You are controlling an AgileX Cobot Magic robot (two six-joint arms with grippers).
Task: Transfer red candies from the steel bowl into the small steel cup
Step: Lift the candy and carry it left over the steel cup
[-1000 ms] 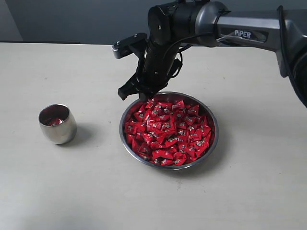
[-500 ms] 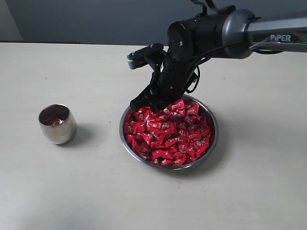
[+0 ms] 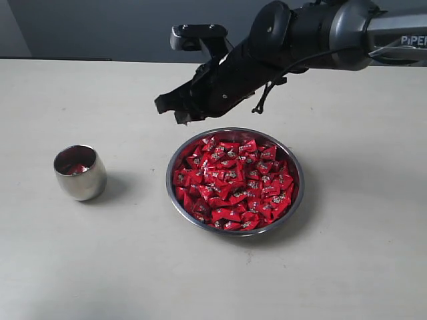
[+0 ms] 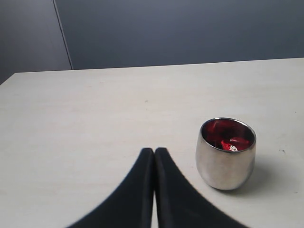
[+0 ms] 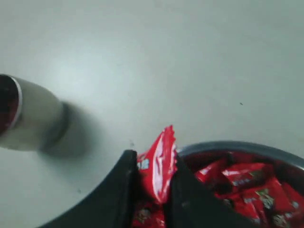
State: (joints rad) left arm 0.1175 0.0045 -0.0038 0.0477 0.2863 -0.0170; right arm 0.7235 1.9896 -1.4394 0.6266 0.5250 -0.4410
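The steel bowl (image 3: 297,193) sits right of the table's middle, heaped with red candies (image 3: 233,183). My right gripper (image 3: 179,112) hangs above the bowl's far-left rim, shut on one red candy (image 5: 159,164) that sticks out between its two black fingers. The bowl's rim (image 5: 237,146) and more red candies (image 5: 247,178) lie under it in the right wrist view. The small steel cup (image 3: 80,173) stands upright to the left with a red candy (image 4: 230,142) or two inside. My left gripper (image 4: 154,153) is shut and empty, well above the table beside the small steel cup (image 4: 225,164).
The pale table (image 3: 120,267) stretches around both vessels, with a dark wall (image 3: 100,27) along its far edge. The right arm (image 3: 320,30) reaches in from the upper right, over the space behind the bowl. The small steel cup (image 5: 28,116) appears blurred in the right wrist view.
The right gripper has lifted out of the bowl's far-left side with a candy and swung up and to the left. The cup, bowl and left gripper stay put.
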